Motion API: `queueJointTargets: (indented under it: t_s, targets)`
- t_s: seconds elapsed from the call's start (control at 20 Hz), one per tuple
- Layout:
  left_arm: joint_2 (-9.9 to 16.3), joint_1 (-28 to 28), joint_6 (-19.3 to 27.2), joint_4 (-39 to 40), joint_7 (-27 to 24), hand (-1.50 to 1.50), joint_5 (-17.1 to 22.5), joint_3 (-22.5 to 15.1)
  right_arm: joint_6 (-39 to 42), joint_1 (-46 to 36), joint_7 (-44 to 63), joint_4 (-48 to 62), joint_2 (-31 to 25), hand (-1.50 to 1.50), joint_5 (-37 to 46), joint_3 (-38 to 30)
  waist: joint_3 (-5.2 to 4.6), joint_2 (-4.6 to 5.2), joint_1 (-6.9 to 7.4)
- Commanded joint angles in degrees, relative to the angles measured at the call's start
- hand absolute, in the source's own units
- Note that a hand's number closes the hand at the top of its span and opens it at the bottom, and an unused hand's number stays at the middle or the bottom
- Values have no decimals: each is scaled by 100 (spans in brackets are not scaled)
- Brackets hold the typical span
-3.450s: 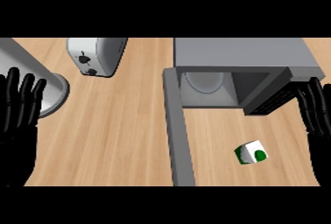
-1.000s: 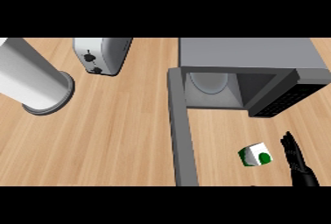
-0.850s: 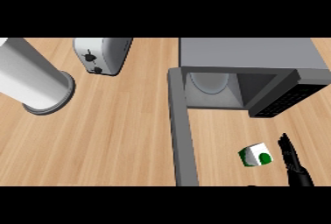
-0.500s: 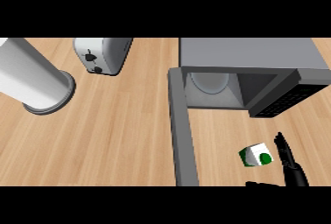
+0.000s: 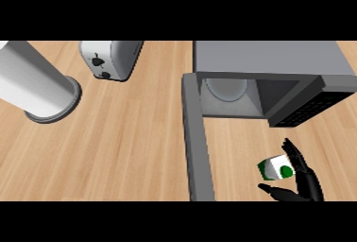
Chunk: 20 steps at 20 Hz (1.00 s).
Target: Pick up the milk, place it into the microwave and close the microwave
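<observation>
— Is there any writing on the milk (image 5: 276, 168)?
— No words can be read, only a green round mark on the white carton. It is one carton, and it touches the fingers of the right hand (image 5: 304, 177).
— Does the hand hold it?
— Fingers are straight and the thumb is spread below it; nothing is gripped.
— And the microwave (image 5: 268, 87)?
— Beyond the hand, its door (image 5: 197, 142) is open, with one round plate (image 5: 226, 88) inside.

Milk (image 5: 275, 169): I see white with green patches.
Right hand (image 5: 304, 178): black.
Microwave (image 5: 268, 80): grey, darker cavity.
Toaster (image 5: 109, 59): silver-grey, black controls.
Desk (image 5: 125, 142): light wood grain.
Cylinder (image 5: 31, 87): pale grey.
</observation>
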Motion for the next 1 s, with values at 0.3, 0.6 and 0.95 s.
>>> queueJointTargets:
  t_s: [0.3,0.6,0.95]
  targets:
    - [-66,260,-151,-548,50,-150,806,-60,421,-629,-792,1138,-176,150,142,68,29,25,30]
    - [-9,209,-176,-391,-59,-150,812,35,410,-997,-986,1240,72,150,19,3,29,29,31]
    - [167,477,-322,-470,-82,-150,1259,282,284,-1626,-529,1247,290,150,-19,67,21,15,54]
